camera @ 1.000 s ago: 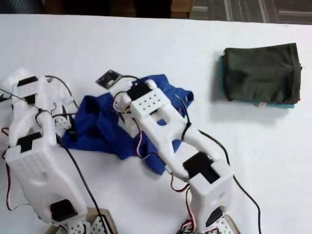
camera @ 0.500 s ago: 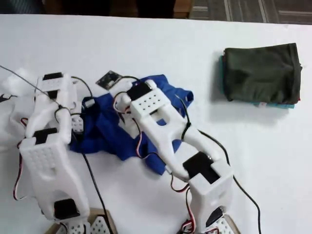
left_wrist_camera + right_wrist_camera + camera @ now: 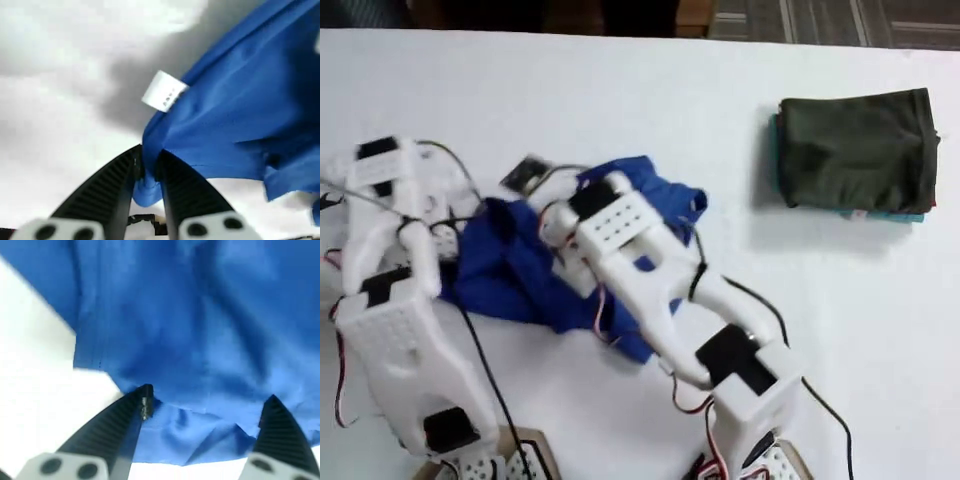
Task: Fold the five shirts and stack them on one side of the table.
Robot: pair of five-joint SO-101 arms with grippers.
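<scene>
Shifted toward the desk's (image 3: 650,90) left edge, the blue shirt (image 3: 515,275), surely limp and light, trails the left end effector (image 3: 147,172), clamped on its hem; the right end effector (image 3: 205,407) hangs wide open over it; best pinched at corners

One blue shirt (image 3: 510,275), three folded shirts (image 3: 855,150), two arms (image 3: 620,225)

A white table (image 3: 620,90) lies evenly lit; past its far edge stand brown wooden furniture (image 3: 690,12) and, right, grey striped floor (image 3: 820,20).
</scene>
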